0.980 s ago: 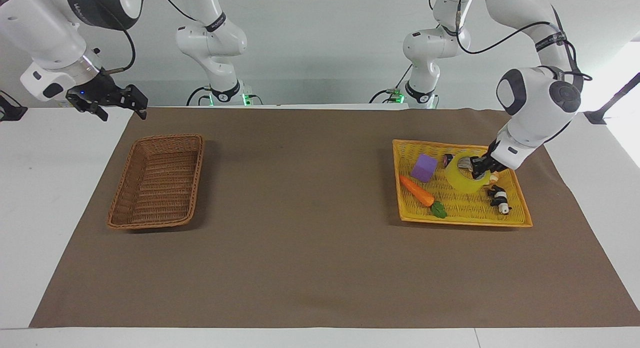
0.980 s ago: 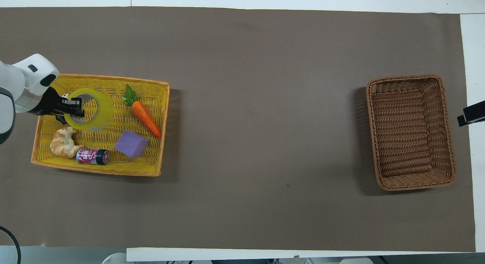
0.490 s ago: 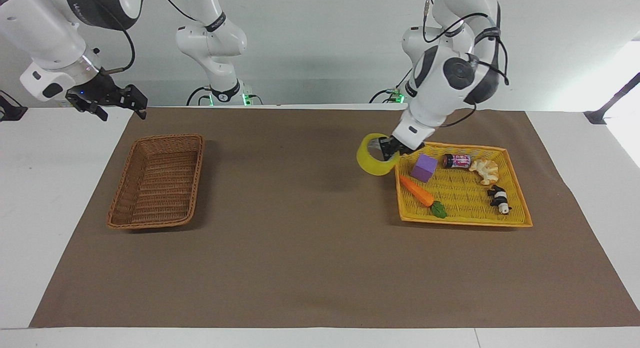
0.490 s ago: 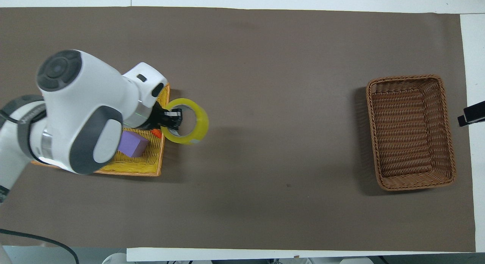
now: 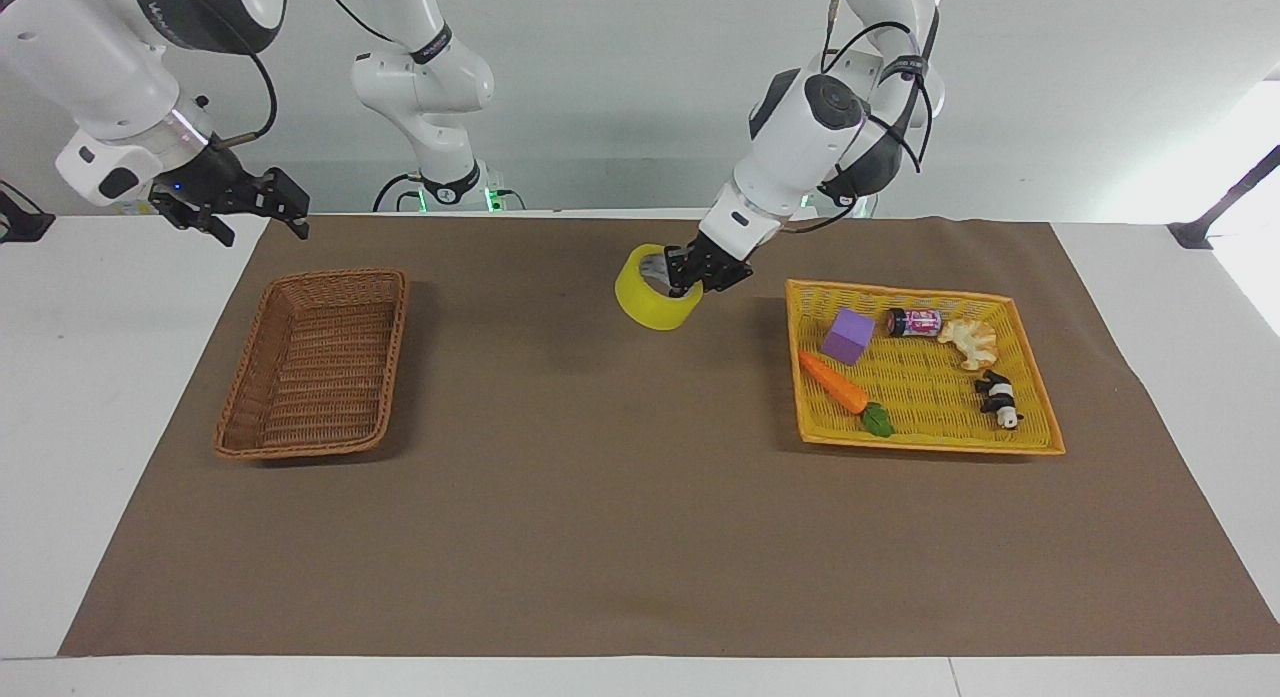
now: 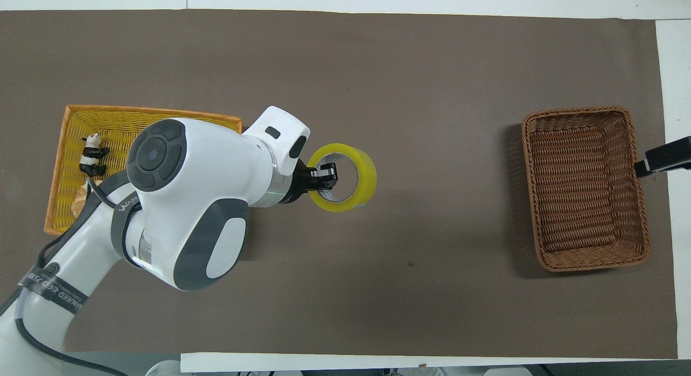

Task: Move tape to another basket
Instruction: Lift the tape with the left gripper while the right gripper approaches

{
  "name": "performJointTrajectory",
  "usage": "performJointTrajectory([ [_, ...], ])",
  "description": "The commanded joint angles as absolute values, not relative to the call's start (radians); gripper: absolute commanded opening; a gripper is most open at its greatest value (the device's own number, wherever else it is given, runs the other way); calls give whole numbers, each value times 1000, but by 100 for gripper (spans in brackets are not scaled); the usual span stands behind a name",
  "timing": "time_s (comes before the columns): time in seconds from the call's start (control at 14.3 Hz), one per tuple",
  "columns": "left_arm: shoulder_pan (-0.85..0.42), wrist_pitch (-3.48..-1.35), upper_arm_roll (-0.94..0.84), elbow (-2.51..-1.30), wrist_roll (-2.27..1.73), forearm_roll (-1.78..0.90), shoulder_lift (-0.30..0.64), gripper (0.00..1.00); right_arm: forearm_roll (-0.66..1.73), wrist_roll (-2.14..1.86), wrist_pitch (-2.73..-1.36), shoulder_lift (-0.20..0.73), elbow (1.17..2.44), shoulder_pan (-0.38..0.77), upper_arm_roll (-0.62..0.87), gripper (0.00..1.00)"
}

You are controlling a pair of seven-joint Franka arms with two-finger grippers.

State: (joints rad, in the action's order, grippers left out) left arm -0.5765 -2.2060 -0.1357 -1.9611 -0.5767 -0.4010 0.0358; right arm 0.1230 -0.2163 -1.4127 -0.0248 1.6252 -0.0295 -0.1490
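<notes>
The tape [image 5: 654, 301], a wide yellow roll with a white core, hangs in the air over the brown mat between the two baskets; it also shows in the overhead view [image 6: 356, 188]. My left gripper [image 5: 693, 273] is shut on the roll's wall, one finger inside the core, and shows in the overhead view too [image 6: 319, 179]. The dark brown wicker basket [image 5: 262, 372] sits at the right arm's end and is empty; it appears in the overhead view as well [image 6: 637, 214]. My right gripper [image 5: 240, 205] waits raised beside that basket, and only a tip shows from above [image 6: 663, 158].
The yellow flat tray [image 5: 1035, 417] at the left arm's end holds a purple block [image 5: 848, 336], a carrot [image 5: 838, 385], a small can [image 5: 912, 323], a croissant [image 5: 968, 342] and a panda figure [image 5: 999, 398]. The left arm hides most of the tray [image 6: 60, 149] from above.
My left gripper has carried the tape up out of the yellow tray and over the mat toward the brown basket. The right gripper has shifted only slightly.
</notes>
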Motion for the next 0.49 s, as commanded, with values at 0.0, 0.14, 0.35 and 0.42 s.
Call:
performJointTrajectory([
  [0.0, -600, -2232, -117, -1967, -586, -422, 25, 0, 274, -209, -1390, -54, 1661, -46, -150, 100],
  [0.14, -600, -2227, -118, -1974, -592, -422, 22, 0, 420, -206, -1381, -63, 1686, -57, -152, 100],
  [0.35, -618, -2233, -118, -1967, -632, -429, 23, 0, 616, -203, -1396, -78, 1727, -46, -147, 100],
  [0.42, -624, -2233, -117, -1967, -646, -430, 23, 0, 659, -202, -1405, -92, 1761, -38, -141, 100],
])
